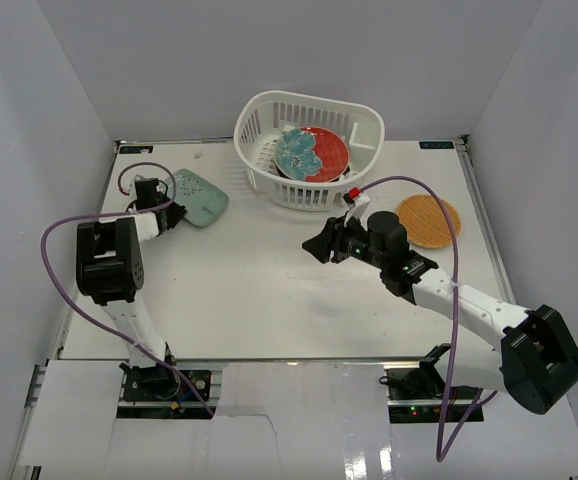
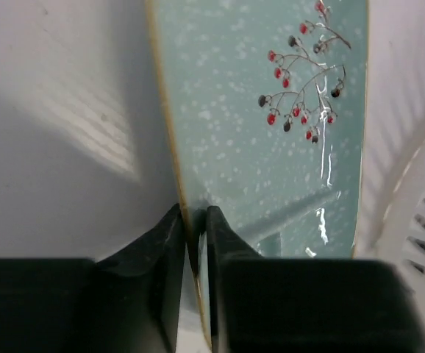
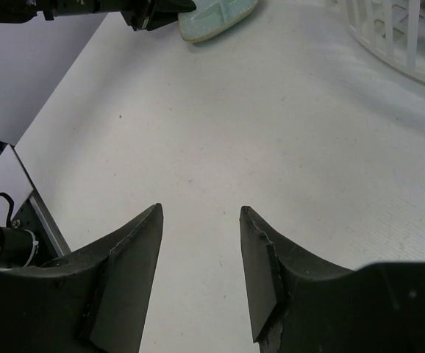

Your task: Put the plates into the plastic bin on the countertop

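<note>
Robot lab rig: white counter (image 1: 249, 300) boxed by bare grey walls (image 1: 29, 110), two arms (image 1: 109, 262) bolted at its edge, cables (image 1: 456, 300) loose.

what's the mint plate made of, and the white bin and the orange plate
The mint plate: probably glazed ceramic; glossy surface with bright reflections, fine white speckles, a printed berry branch and a tan edge. The white bin: moulded plastic by the look, smooth even white, slotted walls. The orange plate: woven-looking texture; real weave or print cannot be told.
</note>
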Controlling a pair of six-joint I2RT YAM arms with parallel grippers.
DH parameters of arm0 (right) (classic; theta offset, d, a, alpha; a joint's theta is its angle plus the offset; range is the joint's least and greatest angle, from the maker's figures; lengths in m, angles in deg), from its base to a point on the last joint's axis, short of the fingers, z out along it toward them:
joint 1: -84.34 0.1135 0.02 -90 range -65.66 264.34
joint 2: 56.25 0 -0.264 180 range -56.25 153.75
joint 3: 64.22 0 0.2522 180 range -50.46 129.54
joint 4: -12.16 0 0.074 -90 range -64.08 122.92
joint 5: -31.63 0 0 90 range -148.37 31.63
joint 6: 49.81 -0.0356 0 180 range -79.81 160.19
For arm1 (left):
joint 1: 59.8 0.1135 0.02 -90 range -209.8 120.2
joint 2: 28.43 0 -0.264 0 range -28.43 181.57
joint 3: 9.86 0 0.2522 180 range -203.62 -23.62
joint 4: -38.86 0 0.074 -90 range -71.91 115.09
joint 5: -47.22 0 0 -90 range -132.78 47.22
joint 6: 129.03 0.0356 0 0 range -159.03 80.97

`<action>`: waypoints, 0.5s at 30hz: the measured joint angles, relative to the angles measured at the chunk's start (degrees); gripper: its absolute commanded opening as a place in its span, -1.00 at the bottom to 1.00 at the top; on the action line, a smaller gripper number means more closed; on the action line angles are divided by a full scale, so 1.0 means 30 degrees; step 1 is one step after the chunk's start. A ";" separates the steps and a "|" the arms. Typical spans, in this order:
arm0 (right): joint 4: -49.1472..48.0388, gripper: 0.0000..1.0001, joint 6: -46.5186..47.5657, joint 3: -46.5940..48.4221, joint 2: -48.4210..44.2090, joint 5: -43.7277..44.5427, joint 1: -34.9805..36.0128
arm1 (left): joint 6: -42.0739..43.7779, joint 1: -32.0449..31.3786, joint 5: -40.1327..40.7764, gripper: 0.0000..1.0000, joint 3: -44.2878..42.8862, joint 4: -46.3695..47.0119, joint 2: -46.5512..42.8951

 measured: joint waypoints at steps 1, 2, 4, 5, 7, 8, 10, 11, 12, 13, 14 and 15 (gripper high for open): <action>-0.0007 0.06 0.0051 -0.0007 0.0000 0.0000 0.0036 | -0.0131 0.0044 -0.0036 -0.98 -0.0204 0.0058 0.0284; -0.0015 0.07 0.0095 -0.0007 0.0000 0.0000 0.0044 | -0.0364 0.0102 -0.0182 -1.00 -0.0423 0.0262 0.0510; -0.0015 0.15 0.0226 -0.0007 0.0007 0.0022 0.0058 | -0.0525 0.0284 -0.0670 -1.00 -0.0801 0.0765 0.0656; -0.0015 0.20 0.0299 -0.0007 0.0029 0.0036 0.0066 | -0.0517 0.0284 -0.0627 -1.00 -0.0860 0.0758 0.0656; -0.0022 0.39 0.0393 -0.0007 0.0204 0.0051 0.0066 | -0.0539 0.0321 -0.0656 -1.00 -0.0729 0.0801 0.0619; -0.0029 0.49 0.0437 -0.0007 0.0386 0.0044 0.0073 | -0.0539 0.0321 -0.0670 -1.00 -0.0568 0.0867 0.0510; -0.0007 0.88 0.0408 0.0000 0.0852 0.0066 0.0146 | -0.0430 0.0321 -0.0692 -1.00 0.0007 0.0634 -0.0197; 0.0036 0.96 0.0474 0.0036 0.1115 0.0073 0.0219 | -0.0313 0.0321 -0.0729 -1.00 0.0444 0.0444 -0.0714; 0.0146 0.84 0.0503 0.0146 0.1384 0.0080 0.0328 | -0.0219 0.0321 -0.0765 -1.00 0.1115 0.0197 -0.1486; 0.0211 0.80 0.0605 0.0284 0.1610 0.0066 0.0452 | -0.0226 0.0313 -0.0925 -1.00 0.1909 -0.0131 -0.2361; 0.0284 0.80 0.0619 0.0503 0.1865 0.0044 0.0605 | -0.0255 0.0328 -0.1195 -1.00 0.2820 -0.0474 -0.3410; 0.0393 0.80 0.0634 0.0787 0.2120 0.0029 0.0750 | -0.0306 0.0321 -0.1450 -1.00 0.3708 -0.0729 -0.4503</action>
